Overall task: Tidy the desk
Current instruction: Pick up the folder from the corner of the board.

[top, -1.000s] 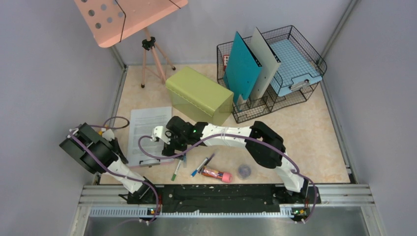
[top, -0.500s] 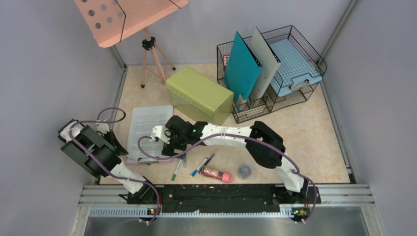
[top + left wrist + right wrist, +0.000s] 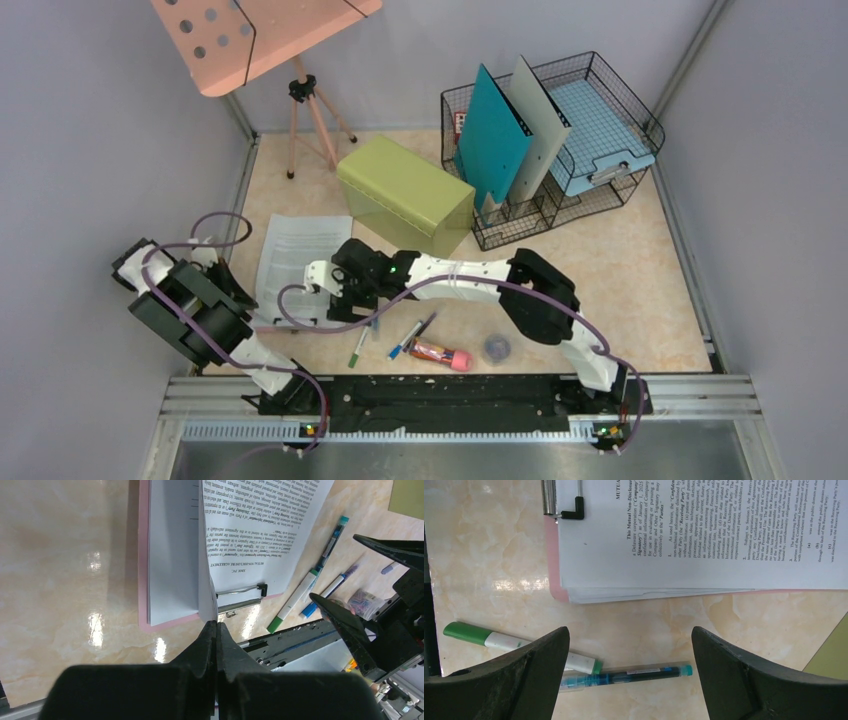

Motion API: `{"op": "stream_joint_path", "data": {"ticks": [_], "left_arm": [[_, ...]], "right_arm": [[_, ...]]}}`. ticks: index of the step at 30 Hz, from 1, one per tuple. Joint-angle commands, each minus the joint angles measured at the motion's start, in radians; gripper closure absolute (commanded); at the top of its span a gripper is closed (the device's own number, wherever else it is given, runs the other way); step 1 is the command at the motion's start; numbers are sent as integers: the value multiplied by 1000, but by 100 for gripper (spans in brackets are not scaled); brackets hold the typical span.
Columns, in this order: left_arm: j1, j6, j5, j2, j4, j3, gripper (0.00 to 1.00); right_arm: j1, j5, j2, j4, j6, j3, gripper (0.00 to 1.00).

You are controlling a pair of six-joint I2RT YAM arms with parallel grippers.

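Both low, left claw (image 3: pixel 215 626) pinches the top sheet (image 3: pixel 192 580) while right claw (image 3: pixel 630 631) hovers wide above pens (image 3: pixel 624 675).

"What sits around the olive box (image 3: pixel 405 195)?"
"A wire organizer (image 3: pixel 520 238) just right of it, a pink music stand (image 3: pixel 250 35) behind-left."
"And in front?"
"A clipboard (image 3: pixel 300 255), its top sheet (image 3: pixel 207 587) lifted, and a green marker (image 3: pixel 359 348)."

Holds the left end effector (image 3: pixel 216 625) pinched shut on a sheet (image 3: pixel 206 587), arm folded at lower left of the overhead frame. Stretches the right arm leftward across centre, right end effector (image 3: pixel 630 630) spread wide.
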Motion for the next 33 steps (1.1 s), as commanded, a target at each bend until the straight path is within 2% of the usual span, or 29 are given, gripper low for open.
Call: {"op": "stream_joint_path", "data": {"ticks": [1, 6, 15, 22, 33], "left_arm": [[8, -15, 57, -60, -56, 24, 100], [8, -16, 115, -83, -140, 64, 100], [8, -52, 137, -115, -188, 145, 100], [7, -52, 133, -122, -192, 149, 100], [7, -41, 128, -116, -215, 165, 100]], "right_arm": [[50, 30, -1, 46, -6, 54, 8], [96, 88, 6, 73, -31, 51, 8], [115, 145, -4, 107, -24, 23, 8], [155, 298, 18, 151, -74, 22, 8], [189, 349, 52, 155, -56, 43, 10]]}}
